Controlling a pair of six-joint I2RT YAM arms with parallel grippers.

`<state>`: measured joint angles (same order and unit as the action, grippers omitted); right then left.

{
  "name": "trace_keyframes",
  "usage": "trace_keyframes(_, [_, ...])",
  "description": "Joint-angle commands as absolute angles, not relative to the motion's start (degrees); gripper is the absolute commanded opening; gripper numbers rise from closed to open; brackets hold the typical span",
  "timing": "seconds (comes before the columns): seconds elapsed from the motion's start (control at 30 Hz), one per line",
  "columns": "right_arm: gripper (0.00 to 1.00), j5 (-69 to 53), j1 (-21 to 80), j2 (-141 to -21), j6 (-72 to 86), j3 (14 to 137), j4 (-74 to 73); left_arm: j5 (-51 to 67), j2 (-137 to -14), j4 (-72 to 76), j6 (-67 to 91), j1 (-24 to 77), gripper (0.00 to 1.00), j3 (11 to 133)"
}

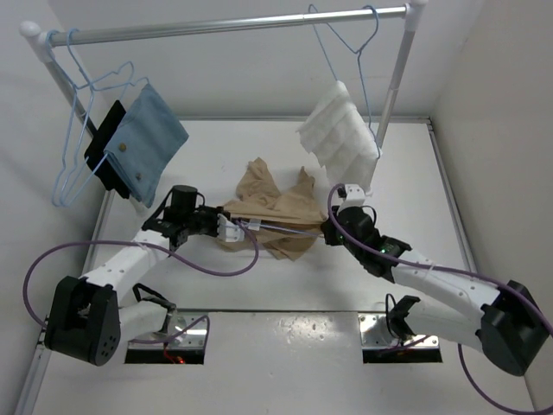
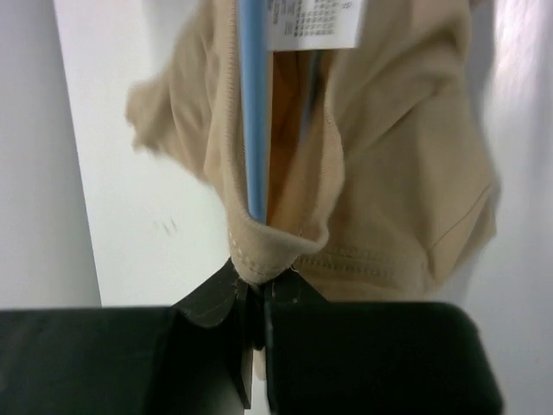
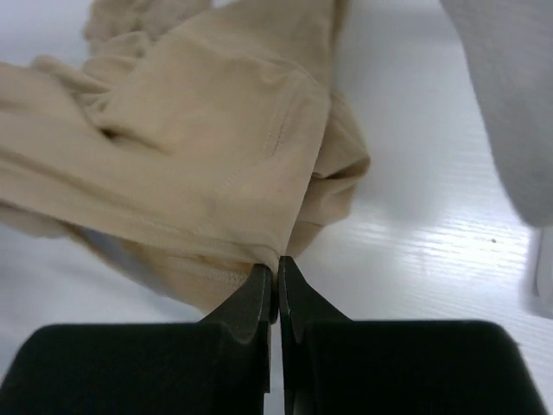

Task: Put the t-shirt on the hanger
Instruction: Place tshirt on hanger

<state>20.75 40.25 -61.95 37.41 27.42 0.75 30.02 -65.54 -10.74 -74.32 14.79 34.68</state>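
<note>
Left gripper: my left gripper (image 1: 227,226) (image 2: 257,290) has its jaws almost together, pinching a stitched edge of the t-shirt (image 1: 276,212) (image 2: 380,173). I cannot tell whether the wire is caught in the pinch too.
Right gripper: my right gripper (image 1: 333,226) (image 3: 277,272) is pressed closed on a fold at the t-shirt's (image 3: 199,156) right side, with only a sliver between the jaws.
T-shirt: tan, limp and bunched. It lies mid-table between the 2 grippers, and its far part is heaped on the surface.
Hanger: the pale-blue hanger (image 1: 281,227) (image 2: 252,112) is inside the shirt. On the left wrist view 1 wire runs down the opening and ends in the fold just above my fingertips. From the top it shows as a thin line across the cloth from left to right.
Surface: a white table (image 1: 415,173), glossy, with faint ridges on the right wrist view.
Room: white walls (image 1: 501,86) on the left, right and far sides. A metal rail (image 1: 233,24) crosses the far end on white posts.
On the rail: spare blue hangers (image 1: 78,147) at the left with a light-blue cloth (image 1: 149,143), and 1 more hanger (image 1: 346,43) at the right above a white ribbed cloth (image 1: 341,134).
Cables: purple cables (image 1: 52,259) loop beside both arms.
Writing: a white tag (image 2: 315,22) is sewn inside the shirt. Its print is too small and blurred for me to read.
</note>
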Motion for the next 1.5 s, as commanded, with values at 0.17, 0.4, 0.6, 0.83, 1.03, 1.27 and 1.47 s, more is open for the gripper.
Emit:
trace_keyframes(0.17, [0.0,22.33,38.41,-58.18,33.39,27.24,-8.79,8.44,-64.6,-13.28,-72.16,10.9,0.0,33.31])
trace_keyframes(0.4, [0.0,25.31,38.41,-58.18,37.7,27.25,-13.18,8.86,-67.24,-13.61,-62.67,8.88,0.0,37.96])
trace_keyframes(0.6, [0.0,27.41,38.41,-63.35,40.69,28.91,-15.73,22.93,-62.85,-20.47,-68.19,6.15,0.0,39.55])
trace_keyframes(0.83, [0.0,29.71,37.35,-65.13,44.47,29.97,-16.35,23.04,-62.23,-24.34,-70.92,6.15,0.0,40.08])
trace_keyframes(1.03, [0.0,31.99,36.83,-61.88,45.0,31.02,-19.42,13.02,-65.29,-19.61,-70.76,6.15,0.0,38.14])
trace_keyframes(1.27, [0.0,31.21,36.83,-61.87,41.76,33.57,-21.53,8.61,-68.82,-16.0,-66.88,6.15,0.0,39.29])
trace_keyframes(1.47, [0.0,23.49,38.05,-61.87,35.18,32.52,-12.15,13.7,-66.63,-18.54,-66.88,6.15,0.0,39.29])
